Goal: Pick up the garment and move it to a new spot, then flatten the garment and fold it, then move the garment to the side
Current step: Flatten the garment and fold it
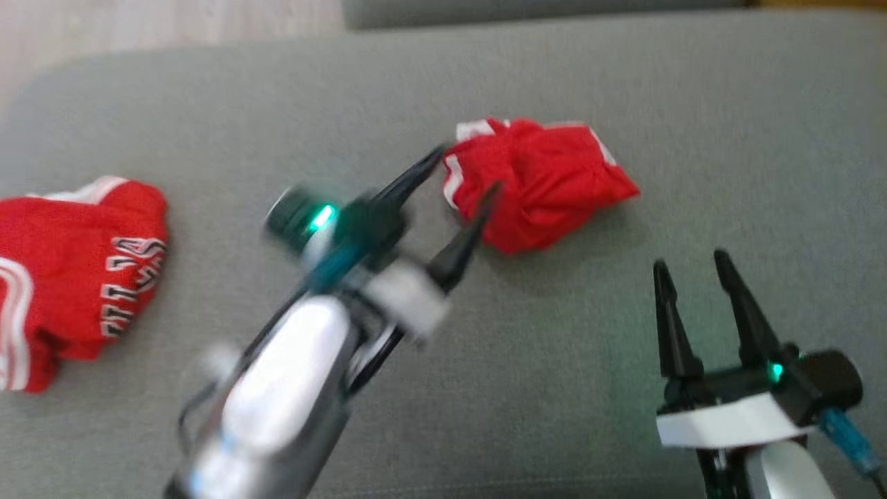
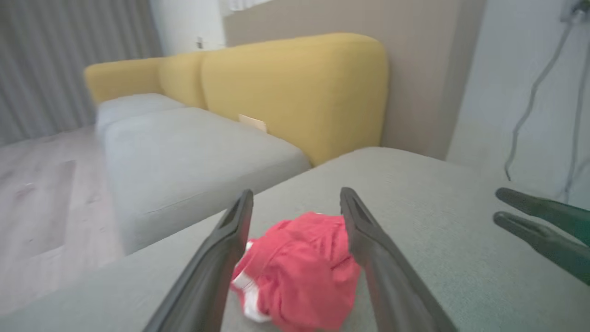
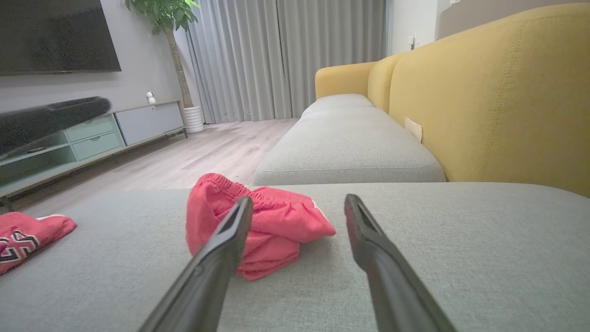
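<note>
Crumpled red garment [image 1: 540,184] lay bunched on the grey cushion [image 1: 727,173]. At its left edge the left gripper [image 1: 466,170] stood open, fingers [image 1: 454,256] spread either side of the cloth; blur hid any contact. Well apart from the garment, nearer the robot, the right gripper [image 1: 689,262] was open and empty. A second red garment [image 1: 76,270] lay far to its left.

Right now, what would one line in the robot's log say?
left gripper: open, by crumpled red garment | right gripper: open, empty | second red garment: far left | surface: grey cushion
</note>
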Controlling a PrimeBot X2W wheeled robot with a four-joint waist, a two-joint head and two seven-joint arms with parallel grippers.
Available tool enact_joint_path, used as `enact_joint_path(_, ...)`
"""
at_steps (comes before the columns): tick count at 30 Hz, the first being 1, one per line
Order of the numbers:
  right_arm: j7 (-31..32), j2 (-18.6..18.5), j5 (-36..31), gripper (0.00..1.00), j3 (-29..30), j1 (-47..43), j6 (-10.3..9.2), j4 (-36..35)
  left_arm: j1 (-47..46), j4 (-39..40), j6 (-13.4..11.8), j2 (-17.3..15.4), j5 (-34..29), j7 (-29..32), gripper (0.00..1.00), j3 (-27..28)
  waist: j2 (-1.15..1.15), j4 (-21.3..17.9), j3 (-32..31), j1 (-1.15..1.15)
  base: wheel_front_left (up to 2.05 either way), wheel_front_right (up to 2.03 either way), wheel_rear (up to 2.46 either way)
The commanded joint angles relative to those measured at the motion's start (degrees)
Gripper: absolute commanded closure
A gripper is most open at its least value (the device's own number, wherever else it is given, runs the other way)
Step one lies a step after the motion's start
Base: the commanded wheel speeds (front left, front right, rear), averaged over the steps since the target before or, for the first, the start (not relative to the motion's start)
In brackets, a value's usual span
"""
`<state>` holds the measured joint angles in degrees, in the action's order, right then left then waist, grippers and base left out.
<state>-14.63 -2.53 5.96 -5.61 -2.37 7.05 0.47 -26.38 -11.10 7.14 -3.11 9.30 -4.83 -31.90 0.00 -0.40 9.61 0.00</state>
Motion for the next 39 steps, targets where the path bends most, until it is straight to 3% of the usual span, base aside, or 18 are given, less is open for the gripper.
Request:
enact_joint_path(1, -0.4, -0.3, -0.6, 0.0, -1.8, 2.6, 0.44, -2.2, -5.2, -0.4, 0.3, 0.2, 0.9, 2.0, 0.0, -0.2, 0.0, -3.2, 5.7, 0.0, 0.0, 0.0, 0.0)
enact_joint_path(9, -0.4, -0.3, -0.6, 0.0, -3.4, 6.6, 0.44, -2.6, -24.9, -12.5, 0.3, 0.2, 7.0, 14.3, 0.0, -10.6, 0.0, -7.3, 12.3, 0.0, 0.0, 0.0, 0.0)
enact_joint_path(21, -0.4, -0.3, 0.8, 0.0, -5.0, 7.5, 0.44, -1.8, -33.4, -27.1, -1.9, 0.2, 10.8, 23.3, 0.0, -19.5, 0.0, -11.4, 14.6, 0.0, 0.0, 0.0, 0.0)
enact_joint_path(22, -0.4, -0.3, 0.9, 0.0, -5.0, 7.6, 0.44, -1.8, -33.5, -28.1, -1.8, 0.2, 10.8, 23.2, 0.09, -20.1, 0.0, -11.6, 14.5, 0.0, 0.0, 0.0, 0.0)
enact_joint_path(23, -0.4, -0.3, 1.0, 0.0, -4.8, 7.6, 0.44, -1.8, -33.7, -28.8, -1.5, 0.2, 10.8, 22.9, 1.0, -20.8, 0.0, -11.9, 14.4, 0.0, 0.0, 0.0, 0.0)
enact_joint_path(30, -0.4, -0.3, 1.6, 0.0, -3.3, 6.8, 0.44, -1.3, -34.7, -28.2, 0.1, 0.2, 14.5, 18.8, 1.0, -24.6, 0.0, -11.8, 11.6, 0.0, 0.0, 0.0, 0.0)
enact_joint_path(35, -0.4, -0.3, 2.2, 0.0, -3.6, 6.6, 0.44, -0.7, -42.0, -23.8, 0.3, -0.3, 15.2, 10.5, 1.0, -26.3, 0.0, -12.0, 7.8, 0.0, 0.0, 0.0, 0.0)
enact_joint_path(39, -0.4, -0.3, 2.8, 0.0, -2.9, 5.7, 0.44, -0.3, -50.4, -17.0, 0.3, -3.3, 19.2, 4.6, 1.0, -31.5, 0.0, -11.5, 4.8, 0.0, 0.0, 0.0, 0.0)
